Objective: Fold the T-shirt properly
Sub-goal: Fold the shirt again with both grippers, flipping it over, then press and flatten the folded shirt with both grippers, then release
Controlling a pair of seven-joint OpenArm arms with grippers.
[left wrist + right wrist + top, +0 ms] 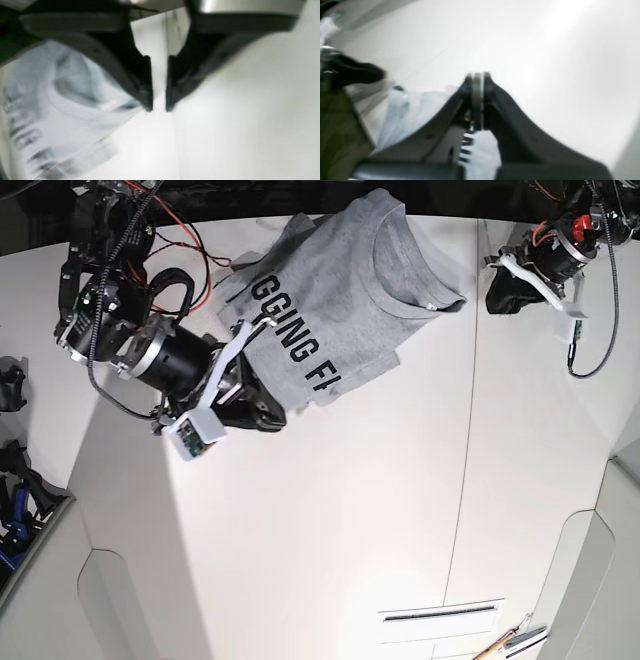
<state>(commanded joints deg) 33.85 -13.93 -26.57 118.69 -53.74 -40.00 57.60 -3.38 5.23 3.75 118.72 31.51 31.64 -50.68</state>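
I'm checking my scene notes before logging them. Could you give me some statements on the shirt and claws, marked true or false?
1. The T-shirt shows black lettering. True.
2. The left claw is gripping the T-shirt. False: nothing is between its fingertips.
3. The pen-like tools lie on top of the T-shirt. False: they lie apart from it.
4. In the base view, the right claw is by the lettered part. True.

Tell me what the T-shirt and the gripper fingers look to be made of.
T-shirt: soft knit fabric, probably cotton, matte heather grey with black lettering that looks printed; it creases softly and has a ribbed-looking neckband.

Left gripper's fingers: black and mostly dull, likely molded plastic or rubber; the blur leaves that open.
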